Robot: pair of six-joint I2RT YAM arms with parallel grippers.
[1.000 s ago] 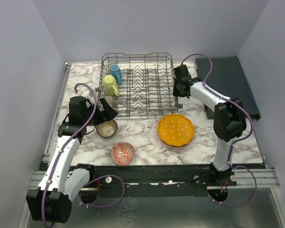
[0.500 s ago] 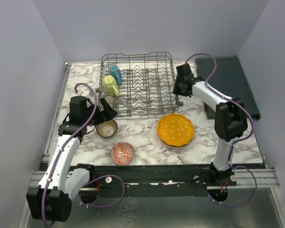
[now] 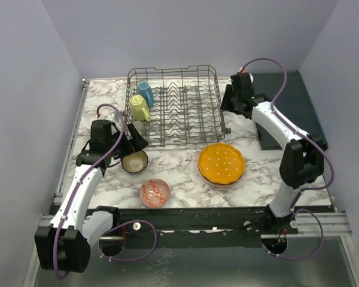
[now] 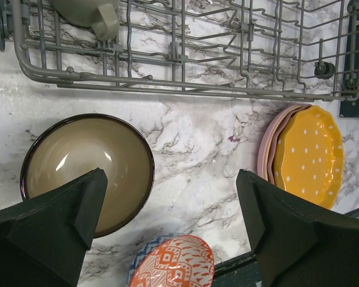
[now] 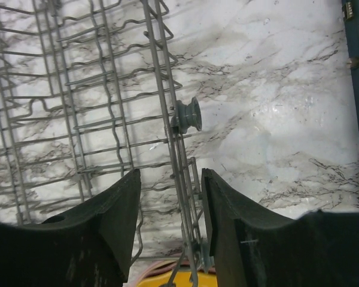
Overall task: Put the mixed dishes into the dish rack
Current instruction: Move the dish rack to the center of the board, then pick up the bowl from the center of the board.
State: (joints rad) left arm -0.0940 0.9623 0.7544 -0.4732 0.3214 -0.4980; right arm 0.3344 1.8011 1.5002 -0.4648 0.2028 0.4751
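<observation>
**Right arm lets go at the dish rack's side**

The dish rack [image 3: 185, 113] sits at the back of the bench [image 3: 269, 173], with only a blue mug [image 3: 146, 92], a yellow-green mug [image 3: 139, 107] and a grey mug in its left end. The right fingers [image 5: 116, 209], shut at the rack's right wall a second ago, now stand apart astride the wire and grip nothing. The left fingers [image 4: 54, 227] hang wide apart over the dark brown bowl [image 4: 87, 170] in front of the rack. Most dishes await loading.

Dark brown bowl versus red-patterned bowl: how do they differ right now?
The dark brown bowl is plain, glossy tan inside; the red-patterned bowl has an orange-red print. The dark brown bowl lies closer to the dish rack, the red-patterned bowl closer to the table's near edge. Both sit upright on the table, outside the rack.
</observation>
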